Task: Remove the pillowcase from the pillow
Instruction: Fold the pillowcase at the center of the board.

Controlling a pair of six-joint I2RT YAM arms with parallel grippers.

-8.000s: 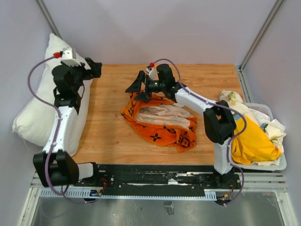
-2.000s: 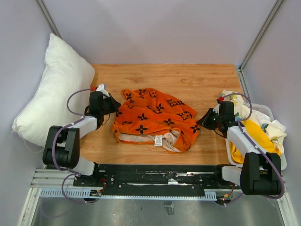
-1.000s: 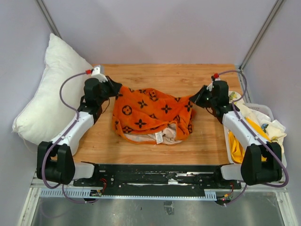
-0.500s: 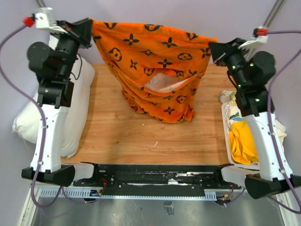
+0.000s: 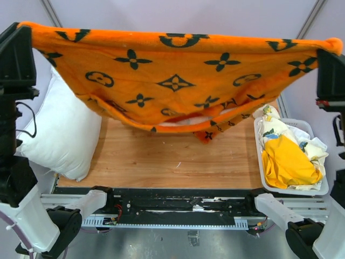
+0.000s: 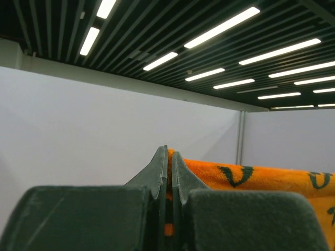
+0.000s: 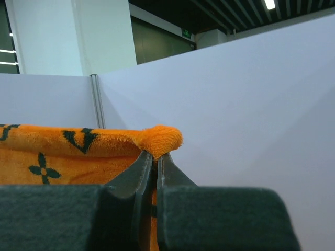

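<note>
Both arms have climbed higher than half a second ago. The pillowcase [image 5: 172,70], which then hung as a bunched bag between them, is now drawn out into a wide sheet across the top of the overhead view, lifted clear of the table [image 5: 161,162].

At far left, the left gripper [image 6: 168,157] pinches the upper left corner of the orange fabric. Its wrist camera shows the two fingers pressed nearly together with a thin fold of orange between them. Below that arm, the pillow [image 5: 62,135] leans bare and white against the left wall, at the table's left edge, entirely out of its case.

Across the middle, the case's top hem runs taut and nearly level. Its lower edge sags and shows a pale strip of lining at the open mouth.

At far right, the right gripper [image 7: 154,157] nips the other top corner, with a rounded nub of orange pile poking above its closed fingertips. Beneath it, a white basket [image 5: 323,189] holds a yellow cloth [image 5: 288,164] and other pale laundry.

The removal itself looks done, and what remains seems to be setting the empty case down. To do that well, both pinches should hold firm. The arms should lower together with even tension, so neither corner slips and the hanging edge does not catch on the pillow or the basket.
</note>
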